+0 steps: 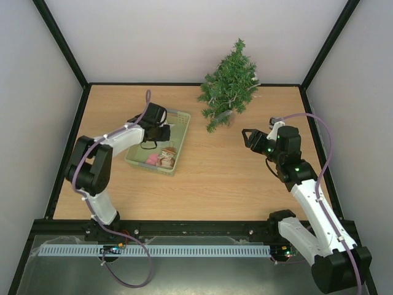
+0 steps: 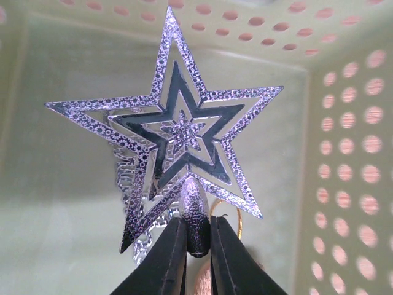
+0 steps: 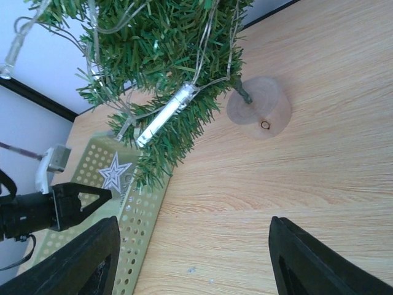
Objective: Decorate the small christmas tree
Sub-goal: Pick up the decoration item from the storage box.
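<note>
The small christmas tree point(image 1: 230, 83) stands on a round wooden base point(image 3: 258, 109) at the back of the table, with a string of lights wound through it; it also shows in the right wrist view point(image 3: 159, 55). My left gripper point(image 1: 161, 132) is inside the pale green basket point(image 1: 183, 144). In the left wrist view it point(image 2: 198, 230) is shut on the stem of a silver star topper point(image 2: 178, 135). The star also shows in the right wrist view point(image 3: 115, 174). My right gripper point(image 1: 250, 140) is open and empty point(image 3: 193, 246) over bare table, right of the tree and facing the basket.
A gingerbread-figure ornament point(image 1: 166, 157) and a pink item point(image 1: 152, 158) lie in the basket's near end. A gold ring point(image 2: 230, 215) and a silver ornament lie under the star. The perforated basket wall point(image 2: 344, 153) is close on the right. Black frame rails edge the table.
</note>
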You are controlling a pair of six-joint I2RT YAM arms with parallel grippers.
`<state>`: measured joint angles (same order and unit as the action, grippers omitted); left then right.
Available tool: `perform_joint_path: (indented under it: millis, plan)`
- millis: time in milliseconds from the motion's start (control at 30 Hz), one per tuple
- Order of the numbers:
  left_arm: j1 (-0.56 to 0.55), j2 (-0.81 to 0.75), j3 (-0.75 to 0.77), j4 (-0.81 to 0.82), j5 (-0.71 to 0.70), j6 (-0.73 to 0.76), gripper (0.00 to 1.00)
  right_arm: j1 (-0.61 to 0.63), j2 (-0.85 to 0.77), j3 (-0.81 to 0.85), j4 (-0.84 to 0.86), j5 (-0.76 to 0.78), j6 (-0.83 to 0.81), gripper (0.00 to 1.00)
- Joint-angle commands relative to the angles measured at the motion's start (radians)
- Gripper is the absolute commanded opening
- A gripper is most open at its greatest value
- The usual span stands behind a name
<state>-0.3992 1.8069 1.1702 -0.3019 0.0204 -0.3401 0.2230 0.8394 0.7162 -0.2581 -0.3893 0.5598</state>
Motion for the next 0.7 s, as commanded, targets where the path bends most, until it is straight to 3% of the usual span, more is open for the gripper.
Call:
perform_joint_path:
  millis: [0, 200, 467, 567, 667]
  plan:
    - [-0.006, -0.134, -0.059, 0.031, -0.013, 0.037, 0.09, 0.024, -0.035, 0.047, -0.010, -0.024, 0.043, 0.65]
    - [-0.040, -0.299, -0.155, 0.098, -0.001, 0.106, 0.08, 0.174, -0.039, 0.107, 0.016, 0.033, 0.103, 0.65]
    - [-0.066, -0.517, -0.282, 0.140, 0.108, 0.140, 0.08, 0.537, 0.101, 0.234, 0.102, 0.166, 0.113, 0.58]
    - [-0.077, -0.605, -0.326, 0.155, 0.164, 0.151, 0.08, 0.624, 0.209, 0.307, 0.104, 0.117, 0.079, 0.58]
    - [-0.082, -0.686, -0.360, 0.152, 0.194, 0.153, 0.08, 0.628, 0.294, 0.366, 0.113, 0.050, 0.049, 0.55]
